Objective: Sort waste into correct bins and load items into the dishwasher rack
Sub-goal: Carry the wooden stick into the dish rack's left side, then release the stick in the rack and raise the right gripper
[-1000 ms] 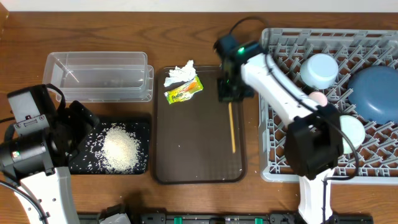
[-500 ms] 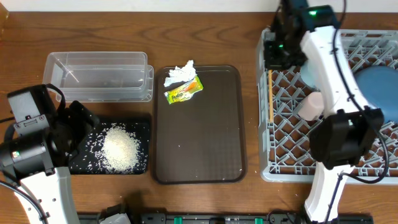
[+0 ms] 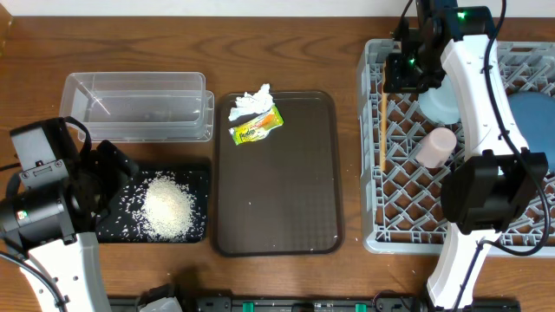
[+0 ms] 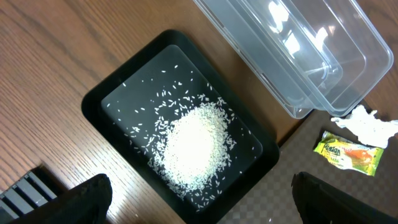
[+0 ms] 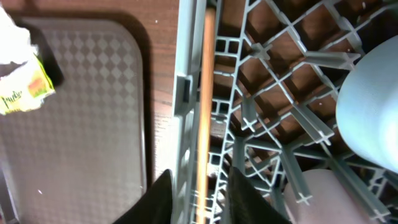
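The thin wooden stick (image 3: 382, 130) (image 5: 204, 93) lies along the left edge of the grey dishwasher rack (image 3: 373, 234). My right gripper (image 3: 397, 76) (image 5: 199, 199) stands open over the stick's far end, its fingers either side with a gap to each. A pink cup (image 3: 434, 147), a light-blue bowl (image 3: 438, 106) and a dark-blue dish (image 3: 531, 117) sit in the rack. Rice (image 3: 169, 208) (image 4: 196, 146) is heaped in the black tray (image 3: 198, 173). My left gripper (image 3: 113, 173) (image 4: 202, 193) hangs open above it, empty. Tissue (image 3: 251, 102) and wrapper (image 3: 256, 128) rest on the brown tray.
The clear tub (image 3: 139, 108) (image 4: 298, 56) stands behind the black tray, with nothing seen in it. The brown serving tray (image 3: 277, 199) sits between the bins and the rack. The right arm reaches across the rack's left half.
My right arm carried the stick from the brown tray over to the rack's left edge, and its jaws have parted around it. The left arm has not moved.
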Controlling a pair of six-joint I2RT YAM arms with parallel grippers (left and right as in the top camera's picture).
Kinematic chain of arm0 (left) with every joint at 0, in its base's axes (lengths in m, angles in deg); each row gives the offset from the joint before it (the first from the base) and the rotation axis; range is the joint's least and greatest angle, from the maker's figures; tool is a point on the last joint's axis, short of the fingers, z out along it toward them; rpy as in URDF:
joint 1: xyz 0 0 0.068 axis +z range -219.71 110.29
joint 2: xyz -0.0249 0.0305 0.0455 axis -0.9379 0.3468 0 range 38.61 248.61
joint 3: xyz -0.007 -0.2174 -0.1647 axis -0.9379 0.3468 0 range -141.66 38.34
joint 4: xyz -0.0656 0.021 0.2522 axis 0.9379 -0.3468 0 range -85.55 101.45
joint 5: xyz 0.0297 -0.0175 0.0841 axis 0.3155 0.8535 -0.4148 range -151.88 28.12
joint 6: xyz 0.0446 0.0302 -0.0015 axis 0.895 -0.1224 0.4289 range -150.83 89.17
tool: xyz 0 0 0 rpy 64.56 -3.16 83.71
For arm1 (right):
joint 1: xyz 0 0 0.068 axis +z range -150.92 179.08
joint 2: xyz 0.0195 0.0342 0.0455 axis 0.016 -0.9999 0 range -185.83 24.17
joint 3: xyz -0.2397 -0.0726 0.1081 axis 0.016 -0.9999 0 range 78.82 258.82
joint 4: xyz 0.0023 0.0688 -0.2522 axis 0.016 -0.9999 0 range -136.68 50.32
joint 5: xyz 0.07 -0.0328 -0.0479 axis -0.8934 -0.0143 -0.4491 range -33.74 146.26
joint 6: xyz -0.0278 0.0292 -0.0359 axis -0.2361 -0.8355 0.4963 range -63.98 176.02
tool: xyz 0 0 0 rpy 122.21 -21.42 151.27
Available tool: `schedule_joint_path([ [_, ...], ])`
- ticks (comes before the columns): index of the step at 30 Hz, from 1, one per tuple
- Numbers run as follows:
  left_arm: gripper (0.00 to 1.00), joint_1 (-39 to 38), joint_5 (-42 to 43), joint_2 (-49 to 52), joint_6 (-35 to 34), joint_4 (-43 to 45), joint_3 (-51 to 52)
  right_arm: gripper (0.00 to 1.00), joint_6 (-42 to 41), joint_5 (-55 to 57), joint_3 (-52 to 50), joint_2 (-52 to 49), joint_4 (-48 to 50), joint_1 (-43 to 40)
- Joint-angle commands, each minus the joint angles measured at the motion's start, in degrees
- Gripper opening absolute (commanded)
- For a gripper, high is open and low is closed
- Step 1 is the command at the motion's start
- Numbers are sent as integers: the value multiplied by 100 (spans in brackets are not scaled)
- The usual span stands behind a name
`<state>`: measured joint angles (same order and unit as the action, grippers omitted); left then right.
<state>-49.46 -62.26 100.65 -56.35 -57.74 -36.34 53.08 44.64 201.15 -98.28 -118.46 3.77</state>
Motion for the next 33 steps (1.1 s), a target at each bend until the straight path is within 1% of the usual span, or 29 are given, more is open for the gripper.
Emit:
schedule_joint_path([
  [1, 95, 31, -31, 7, -7, -20, -57, 40, 24, -59, 87, -7, 15, -31],
  [5, 95, 31, -31, 7, -7, -20, -57, 49, -24, -61, 87, -7, 11, -4],
  [7, 95, 31, -31, 7, -7, -22, -57, 51, -111, -63, 85, -7, -2, 2],
  [11, 95, 31, -31, 7, -4, -20, -57, 47, -699, -267, 87, -4, -61, 85],
  [16, 95, 31, -31, 7, -7, -20, -57, 46, -702, -1084, 87, -4, 9, 428],
  [19, 95, 31, -31, 7, -7, -20, -57, 50, -564, -1392, 87, -4, 140, 820],
  [20, 95, 31, -31, 7, -4, -20, -57, 52, -557, -1384, 87, -4, 205, 960],
  [22, 95, 31, -31, 7, -7, -20, -57, 62, -560, -1252, 87, -4, 356, 1281],
  [23, 95, 31, -31, 7, -7, -20, -57, 72, -564, -1082, 87, -4, 442, 1458],
  [24, 95, 31, -31, 7, -4, -22, -57, 88, -610, -874, 87, -4, 509, 1604],
  [25, 95, 31, -31, 7, -7, -22, -57, 99, -702, -562, 87, -4, 584, 1770],
  [28, 95, 31, -31, 7, -7, -20, -57, 99, -1222, 476, 87, -4, 662, 2208],
  [30, 95, 31, -31, 7, -7, -20, -57, 99, -1510, 892, 87, -4, 660, 2415],
  [33, 95, 31, -31, 7, -4, -20, -57, 99, -1784, 1193, 87, -4, 649, 2603],
])
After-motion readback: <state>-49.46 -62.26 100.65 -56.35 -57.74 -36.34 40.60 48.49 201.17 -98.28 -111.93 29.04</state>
